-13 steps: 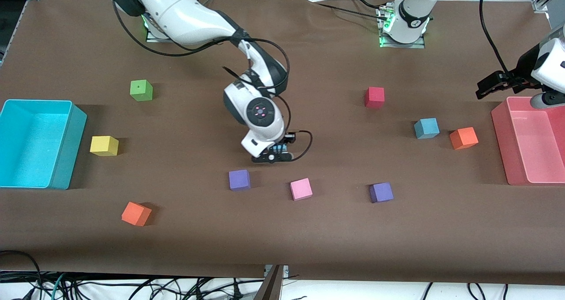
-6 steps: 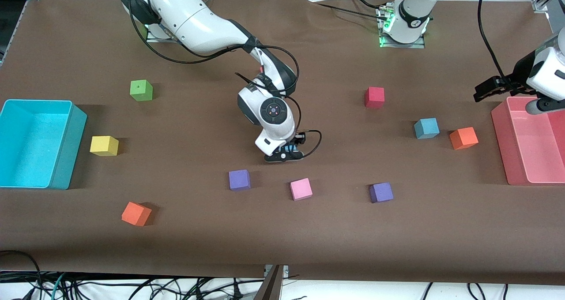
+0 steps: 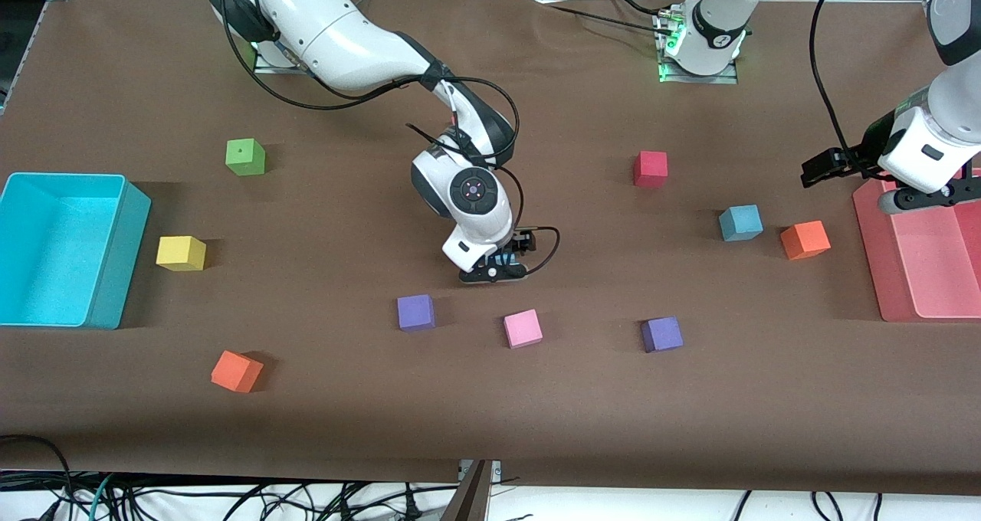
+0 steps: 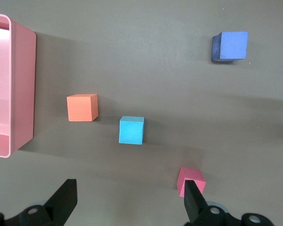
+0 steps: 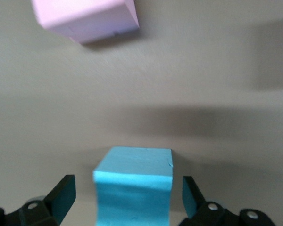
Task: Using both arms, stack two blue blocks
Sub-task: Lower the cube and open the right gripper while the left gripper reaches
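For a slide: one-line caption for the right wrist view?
Right gripper, fingers open, straddles a light sky-blue foam cube on the brown table, with a pink foam cube nearby.

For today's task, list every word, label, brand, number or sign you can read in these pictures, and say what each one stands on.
No readable text shows in any view.
Left arm: a small mark on its black joint band, too small to read.
Right arm's wrist: a round cluster of lit dots, no letters.
Blue blocks and the other cubes: plain faces.
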You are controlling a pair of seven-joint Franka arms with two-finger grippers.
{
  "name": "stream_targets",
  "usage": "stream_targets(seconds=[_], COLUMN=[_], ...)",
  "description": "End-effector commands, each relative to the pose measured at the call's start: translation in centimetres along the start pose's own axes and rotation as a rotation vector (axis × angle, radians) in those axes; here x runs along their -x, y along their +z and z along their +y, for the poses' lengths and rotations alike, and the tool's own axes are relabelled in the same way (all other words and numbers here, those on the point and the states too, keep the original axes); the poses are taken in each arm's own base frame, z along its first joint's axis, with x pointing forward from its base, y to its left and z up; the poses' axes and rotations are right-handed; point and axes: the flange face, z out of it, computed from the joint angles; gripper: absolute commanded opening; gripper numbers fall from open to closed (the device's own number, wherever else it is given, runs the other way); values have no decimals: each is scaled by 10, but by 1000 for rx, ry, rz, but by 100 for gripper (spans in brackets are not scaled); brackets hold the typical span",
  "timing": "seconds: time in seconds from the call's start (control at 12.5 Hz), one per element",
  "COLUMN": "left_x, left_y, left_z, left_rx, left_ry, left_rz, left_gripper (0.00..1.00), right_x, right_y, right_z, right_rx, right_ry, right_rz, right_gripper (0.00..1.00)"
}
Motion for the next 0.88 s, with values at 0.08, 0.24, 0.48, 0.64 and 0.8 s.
stream_targets(seconds=[0.08,0.24,0.48,0.64,0.8], left_x=[3,7,2,7,8], left_y=[20,65,129,188,227], left_z=[5,5,7,5,3], left_rx=[-12,-10,-12,1,-1], left_ry=[17,37,54,55,53], left_rz=[3,-33,-23,40,22], left_gripper=[100,100,100,100,100], right_x=[15,30,42,57,70], right_y=[-85,-105,-109,-74,-41], right_z=[-7,10,47,71,91], right_rx=[16,45,-22,-162,-206], right_ry=[-126,-260,-378,-439,-469], right_rz=[-10,-36,-42,8,91], right_gripper=[100,100,100,100,100])
